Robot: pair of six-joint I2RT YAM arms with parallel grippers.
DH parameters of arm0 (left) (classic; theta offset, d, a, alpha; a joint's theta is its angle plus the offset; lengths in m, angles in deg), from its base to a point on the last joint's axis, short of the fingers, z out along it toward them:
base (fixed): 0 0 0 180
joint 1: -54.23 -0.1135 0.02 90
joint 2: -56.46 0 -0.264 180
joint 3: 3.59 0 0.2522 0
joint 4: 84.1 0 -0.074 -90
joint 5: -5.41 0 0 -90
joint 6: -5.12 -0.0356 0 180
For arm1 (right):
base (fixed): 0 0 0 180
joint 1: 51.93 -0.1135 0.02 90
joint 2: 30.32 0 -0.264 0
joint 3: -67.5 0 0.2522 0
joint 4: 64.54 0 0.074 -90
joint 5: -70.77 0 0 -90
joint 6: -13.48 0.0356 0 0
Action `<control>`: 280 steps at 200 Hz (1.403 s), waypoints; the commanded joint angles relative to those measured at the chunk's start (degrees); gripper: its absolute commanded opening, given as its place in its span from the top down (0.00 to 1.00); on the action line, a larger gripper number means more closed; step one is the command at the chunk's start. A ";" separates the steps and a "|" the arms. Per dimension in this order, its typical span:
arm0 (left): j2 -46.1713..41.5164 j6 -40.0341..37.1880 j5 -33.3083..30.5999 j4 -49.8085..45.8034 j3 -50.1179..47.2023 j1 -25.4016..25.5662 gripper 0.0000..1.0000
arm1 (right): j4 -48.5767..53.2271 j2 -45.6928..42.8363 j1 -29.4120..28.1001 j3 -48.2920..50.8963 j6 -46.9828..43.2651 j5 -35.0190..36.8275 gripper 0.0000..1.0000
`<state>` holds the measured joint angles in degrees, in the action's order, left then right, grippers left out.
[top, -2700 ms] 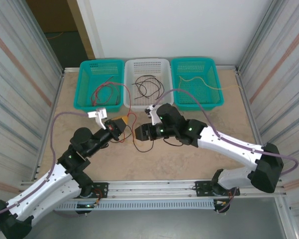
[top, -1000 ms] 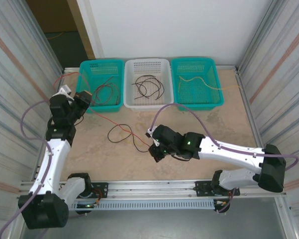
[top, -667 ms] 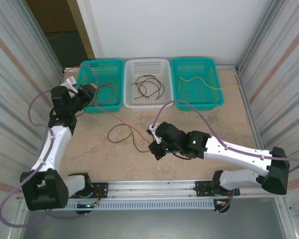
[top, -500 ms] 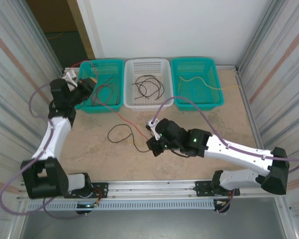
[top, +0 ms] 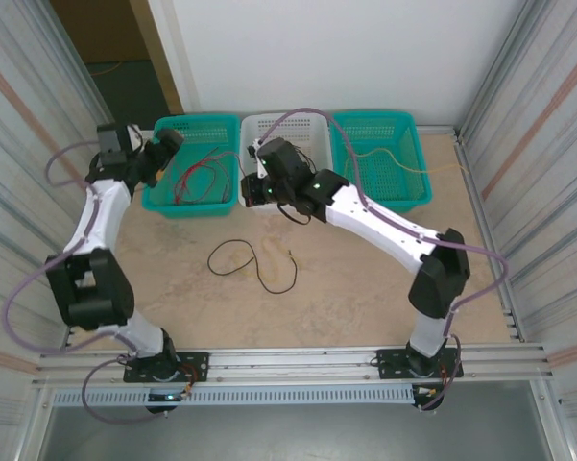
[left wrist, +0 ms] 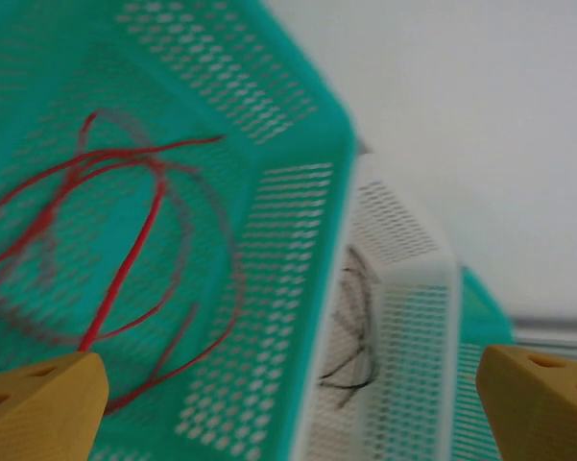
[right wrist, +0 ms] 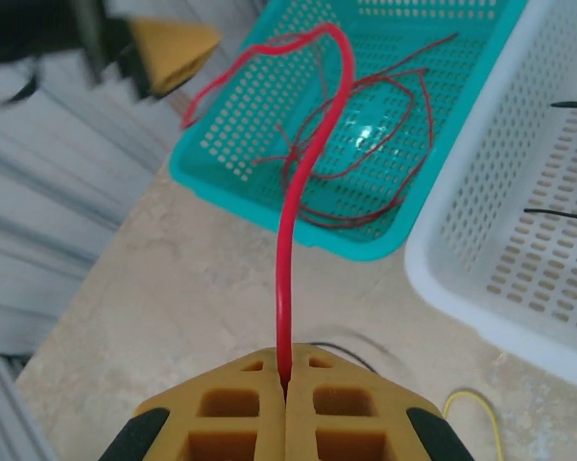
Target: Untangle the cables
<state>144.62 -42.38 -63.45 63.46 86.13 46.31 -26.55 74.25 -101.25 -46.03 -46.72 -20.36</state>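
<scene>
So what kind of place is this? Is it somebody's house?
Not a house; it looks like a robot lab's test booth. A left arm and a right arm stand on a metal rail at the table's edge, ribbed metal walls close the sides, and a row of baskets holds cables.

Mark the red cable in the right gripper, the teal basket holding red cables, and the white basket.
red cable (right wrist: 286, 288), right wrist view, straight stretch just above the right gripper (right wrist: 286, 379)
teal basket (right wrist: 269, 211), right wrist view, near rim
white basket (right wrist: 490, 269), right wrist view, perforated side wall
</scene>
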 commanded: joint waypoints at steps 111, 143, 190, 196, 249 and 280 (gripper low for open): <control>-44.34 -3.63 1.10 -8.13 -28.46 -0.43 0.05 | -11.50 1.15 1.24 -7.13 2.19 9.39 1.00; -48.42 -4.89 0.94 -10.94 -31.97 -0.43 0.06 | -9.05 6.46 0.34 -11.60 1.97 8.77 1.00; -49.61 -4.36 2.41 -11.42 -36.17 -0.43 0.08 | -5.94 14.96 -1.12 -12.79 3.65 5.83 1.00; -49.62 -4.11 2.88 -11.30 -36.52 -0.43 0.09 | -5.23 15.97 -1.35 -13.66 3.85 5.04 1.00; -51.54 -3.93 3.41 -13.82 -38.15 -0.43 0.09 | -0.47 18.04 -3.04 -13.47 2.74 3.08 0.70; -50.73 -3.87 6.32 -14.11 -39.52 -0.36 0.12 | -0.38 12.63 -2.47 -8.16 1.73 2.49 0.51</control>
<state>93.67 -46.10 -60.50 50.41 48.17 46.28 -28.25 93.18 -104.18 -57.15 -44.20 -17.12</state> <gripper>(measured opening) 0.885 0.441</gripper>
